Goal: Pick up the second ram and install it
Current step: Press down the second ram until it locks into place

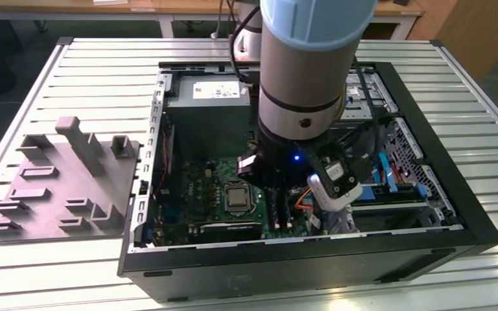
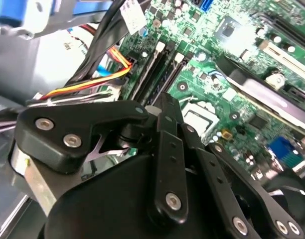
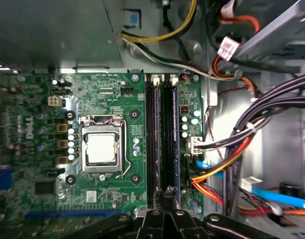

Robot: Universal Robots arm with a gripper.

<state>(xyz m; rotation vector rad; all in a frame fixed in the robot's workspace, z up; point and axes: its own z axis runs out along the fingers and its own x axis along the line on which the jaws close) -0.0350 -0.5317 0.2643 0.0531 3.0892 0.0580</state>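
End effector [image 3: 165,211], fingers together, hangs over my motherboard's [image 3: 117,94] memory slots [image 3: 163,139]; the second ram [image 3: 170,144] seems seated there, long axis running straight out from the fingertips.

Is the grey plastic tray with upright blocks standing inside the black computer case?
No, the grey plastic tray lies on the slatted table, outside the black computer case.

We see an open computer case [image 1: 422,246] on a slatted table [image 1: 102,71], green motherboard [image 3: 43,114] with 1 CPU socket [image 3: 101,149], grey tray [image 1: 59,188] beside the case.
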